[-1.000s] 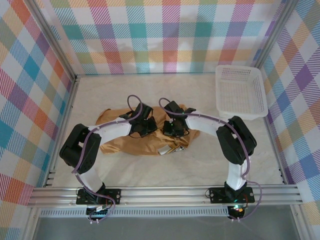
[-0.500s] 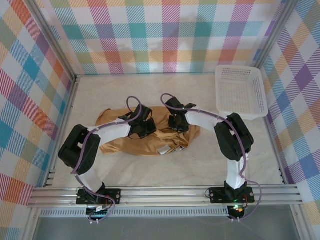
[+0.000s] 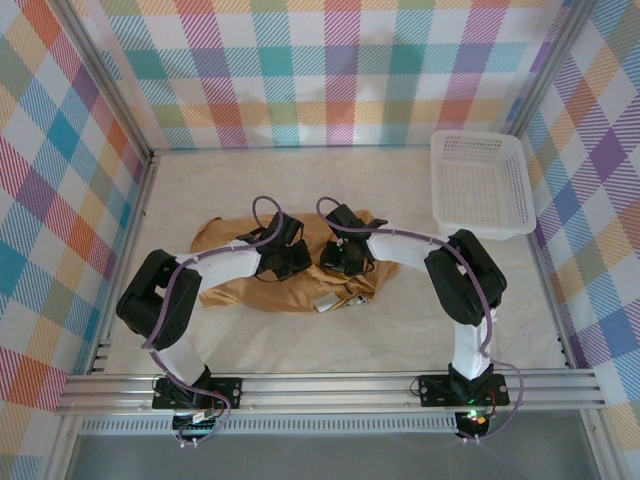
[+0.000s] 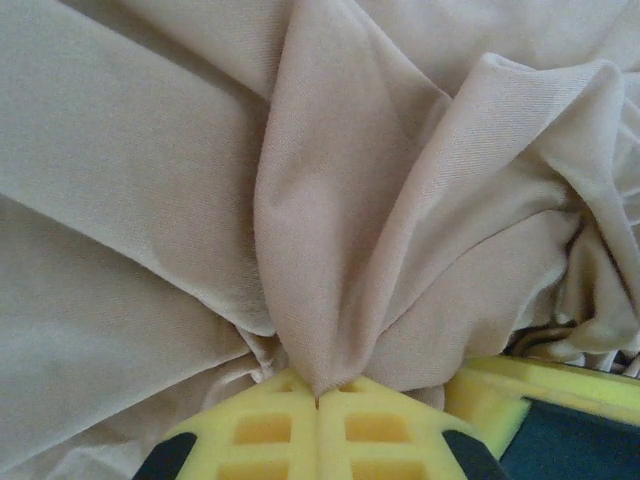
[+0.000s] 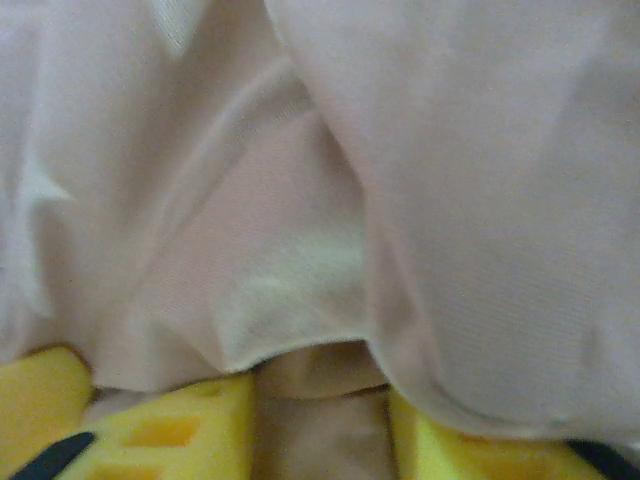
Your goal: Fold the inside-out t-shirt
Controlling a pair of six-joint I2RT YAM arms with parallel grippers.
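The inside-out t-shirt (image 3: 235,288) lies crumpled, tan, in the middle of the table, with a small white label (image 3: 327,301) at its near edge. My left gripper (image 3: 290,262) rests on its middle; in the left wrist view it (image 4: 318,400) is shut on a pinched ridge of the t-shirt (image 4: 330,250). My right gripper (image 3: 340,258) sits on the cloth just to the right. In the right wrist view it (image 5: 320,425) stands open, its yellow fingers (image 5: 170,430) apart, with the t-shirt (image 5: 480,200) bunched over and between them.
A white mesh basket (image 3: 480,185) stands at the back right corner. Checked walls close in the table on three sides. The bare marble tabletop (image 3: 420,320) lies to the right of the shirt and in front of it.
My right gripper has gone from shut to open and has shifted slightly over the shirt's right part. The left gripper has kept its hold and barely moved.
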